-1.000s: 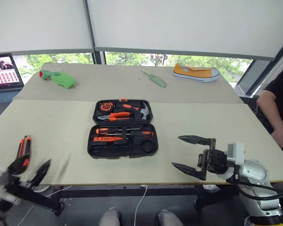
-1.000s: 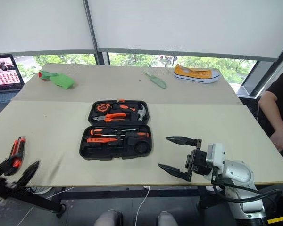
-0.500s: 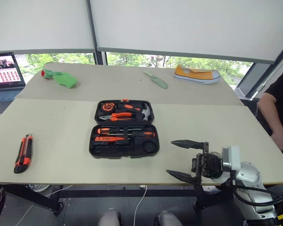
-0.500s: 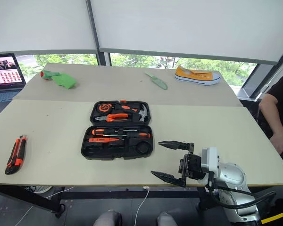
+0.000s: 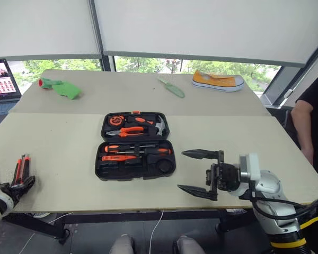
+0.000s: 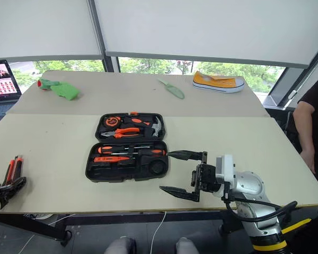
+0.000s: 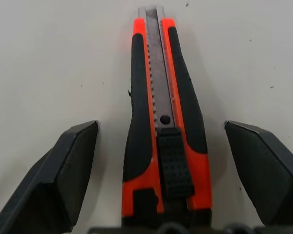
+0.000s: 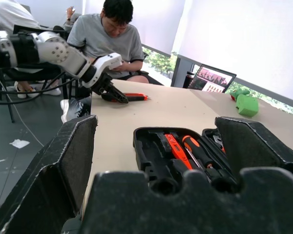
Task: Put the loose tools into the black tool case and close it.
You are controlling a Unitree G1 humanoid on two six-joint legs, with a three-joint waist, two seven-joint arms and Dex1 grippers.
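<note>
Tools are what you are after, and the nearest loose one is the orange-black knife-like tool [image 7: 163, 122] at the table's near left edge. You see it closest from the left wrist: a long black body with orange rails down both sides, a grey segmented blade track along the middle, and a ribbed black slider near your end. It lies flat on the pale tabletop, pointing away from the left gripper [image 7: 161, 165], whose fingers stand wide apart on either side of it without touching it. From the head you find the same tool [image 6: 11, 170] just beyond the left gripper [image 6: 8, 188] at that edge.

Your right gripper [image 5: 199, 172] hovers over the near edge, right of centre, pointing left with its two fingers spread wide and nothing between them.

Just beyond it, in the middle of the table, lies the black tool case [image 5: 135, 145], open flat with both halves up. The near half holds black-orange-handled screwdrivers [image 5: 132, 150] and a thin orange one in moulded slots, with a round recess at its right corner. The far half holds orange-handled pliers, a hammer head and a round tape. A small orange latch shows on the far rim.

Toward the far edge you have a green garden trowel [image 5: 172, 88], a yellow shoe [image 5: 218, 81] near the far right corner and a green object [image 5: 61, 88] near the far left. A laptop [image 5: 0, 79] stands off the far left corner. A person's arm [image 5: 307, 121] shows at the right edge.
</note>
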